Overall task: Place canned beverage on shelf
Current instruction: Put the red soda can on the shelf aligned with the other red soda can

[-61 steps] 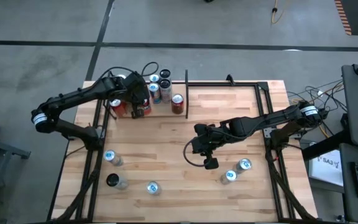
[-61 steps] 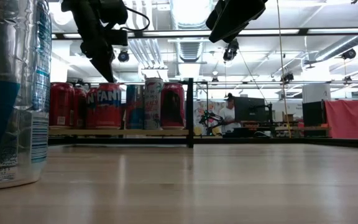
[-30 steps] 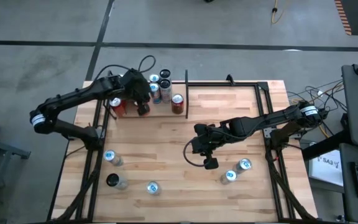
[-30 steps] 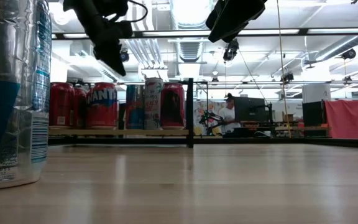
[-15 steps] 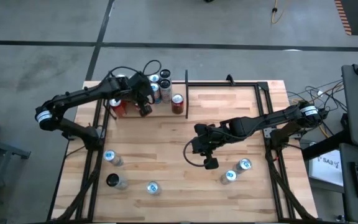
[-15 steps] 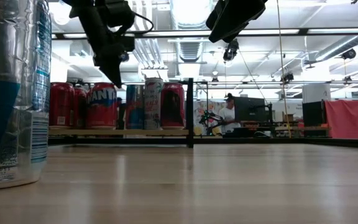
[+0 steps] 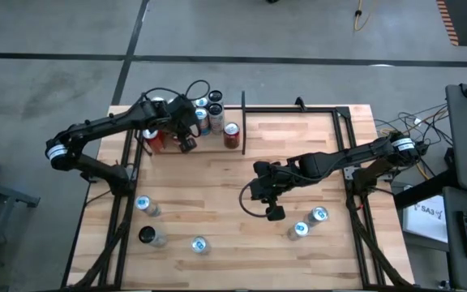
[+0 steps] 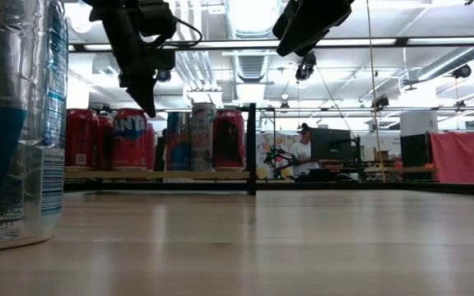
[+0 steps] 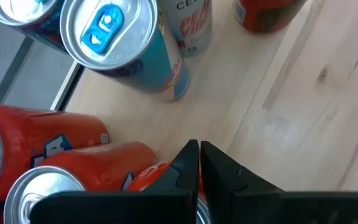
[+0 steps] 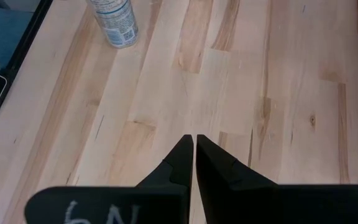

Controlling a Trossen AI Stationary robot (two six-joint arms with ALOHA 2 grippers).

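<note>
High view shows my left hand point(image 7: 188, 144) pressed together, empty, at ten o'clock over the red aluminium cans point(image 7: 157, 139) lined up in the narrow black-framed shelf point(image 7: 242, 122), while my right hand point(image 7: 274, 213), also together, waits mid-surface.

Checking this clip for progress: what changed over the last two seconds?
The left gripper, shut and empty, shifted slightly above the red cans on the shelf; the front red can there turned slightly. The right gripper stayed shut over the table's middle; the loose cans stayed put.

Glossy metal cans point(image 9: 120, 46), pale wood table point(image 7: 217, 186), black metal shelf point(image 8: 251, 148)
</note>
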